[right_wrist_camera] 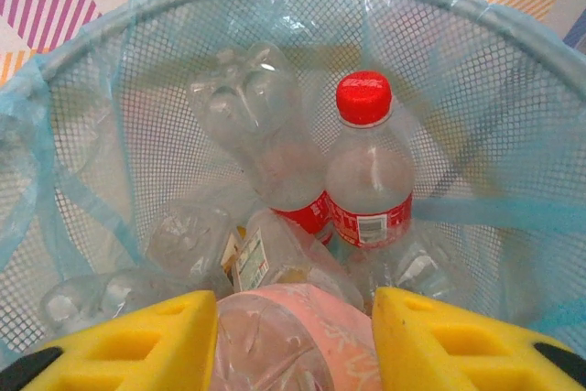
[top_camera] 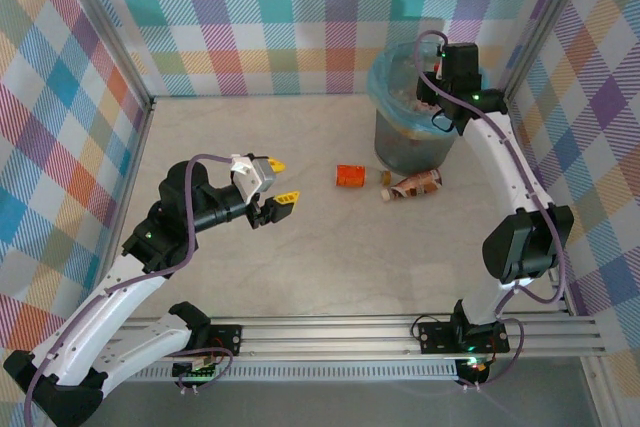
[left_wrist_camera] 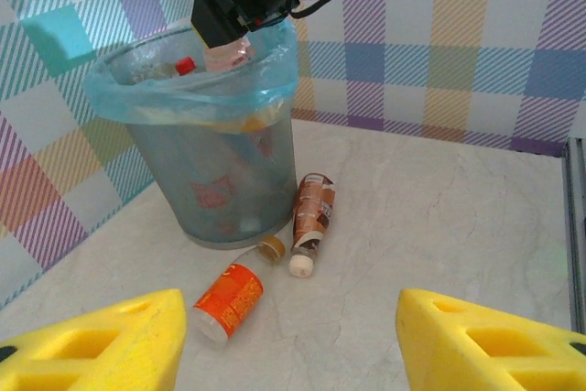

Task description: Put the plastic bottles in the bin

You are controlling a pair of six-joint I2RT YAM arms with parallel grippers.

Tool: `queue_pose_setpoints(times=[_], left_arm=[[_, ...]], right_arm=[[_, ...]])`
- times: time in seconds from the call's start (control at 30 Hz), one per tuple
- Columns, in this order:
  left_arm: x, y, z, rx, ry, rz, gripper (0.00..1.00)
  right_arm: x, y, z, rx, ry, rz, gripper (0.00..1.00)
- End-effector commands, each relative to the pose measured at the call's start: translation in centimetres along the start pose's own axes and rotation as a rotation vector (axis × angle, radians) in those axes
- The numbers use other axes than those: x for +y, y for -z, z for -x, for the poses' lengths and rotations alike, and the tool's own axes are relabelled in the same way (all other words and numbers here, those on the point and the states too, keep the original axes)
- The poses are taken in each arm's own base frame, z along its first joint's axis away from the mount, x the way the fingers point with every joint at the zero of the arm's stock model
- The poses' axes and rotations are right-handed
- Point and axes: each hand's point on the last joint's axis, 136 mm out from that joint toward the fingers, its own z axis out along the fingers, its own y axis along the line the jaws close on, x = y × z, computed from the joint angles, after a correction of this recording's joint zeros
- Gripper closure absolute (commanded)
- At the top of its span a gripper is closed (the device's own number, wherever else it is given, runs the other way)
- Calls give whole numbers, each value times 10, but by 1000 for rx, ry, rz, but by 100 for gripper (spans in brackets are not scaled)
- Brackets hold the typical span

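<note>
Right pincer [right_wrist_camera: 295,304] gripping a pink bottle [right_wrist_camera: 293,345] over the bin [right_wrist_camera: 513,29] (pile just beneath): released off-centre, it could glance off the red-capped bottle [right_wrist_camera: 366,180] ahead and tumble out; left pincer [top_camera: 282,180] open, empty.

Pale table [top_camera: 300,257]; on it grey bin [top_camera: 410,142], orange-labelled bottle [top_camera: 350,176], brown-labelled bottle [top_camera: 413,185]

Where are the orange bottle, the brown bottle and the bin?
orange bottle [left_wrist_camera: 229,298]: left wrist view, label.
brown bottle [left_wrist_camera: 314,211]: left wrist view, label.
bin [left_wrist_camera: 179,180]: left wrist view, mesh wall.
</note>
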Motion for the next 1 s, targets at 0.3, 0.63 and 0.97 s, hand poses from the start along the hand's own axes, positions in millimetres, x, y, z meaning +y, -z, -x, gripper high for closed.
queue_pose_setpoints(times=[0.3,0.63,0.97], left_arm=[[2,-7,2,-12,13,-6,38],[13,-27,-10,52,51,10,38],[14,-84,-47,195,75,-6,32]], right_arm=[[-6,-39,-49,232,-31,-20,38],[18,55,36,-19,-110,169,16],[21,147,52,-212,-142,302,12]])
